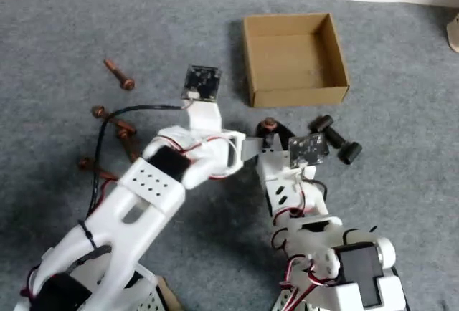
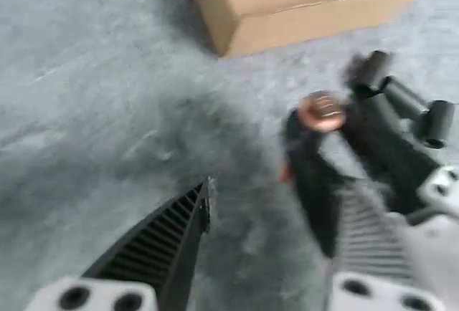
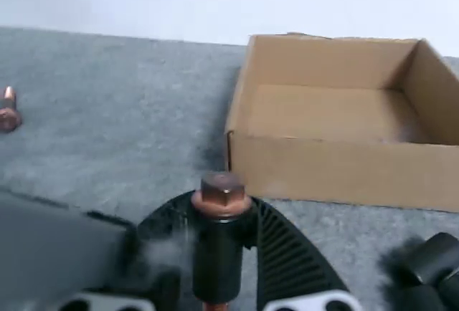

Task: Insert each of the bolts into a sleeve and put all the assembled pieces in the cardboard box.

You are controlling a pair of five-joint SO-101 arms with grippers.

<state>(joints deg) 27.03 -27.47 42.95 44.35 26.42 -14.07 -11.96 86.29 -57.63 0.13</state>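
Now: sleeved bolt in the right gripper, box drop still to do.
Seemingly the bolt [image 3: 221, 193] is seated head-up in the black sleeve [image 3: 217, 254], which the right gripper [image 3: 219, 236] clamps near the middle of the surface. The step in hand looks like the carry to the cardboard box [image 1: 295, 96], which sits open towards the far edge. To do it well, keep the sleeve upright so the bolt cannot slip out, clear the box's near wall, and release only over its floor. The left gripper [image 2: 276, 189] stands wide open with nothing in it, just beside the right one, and should back off first to avoid a knock. The right arm reaches forward and low, while the left arm stretches in diagonally from the near left corner. Spare sleeves [image 1: 335, 139] lie just right of the grippers, and loose bolts [image 1: 118, 74] lie towards the left edge.
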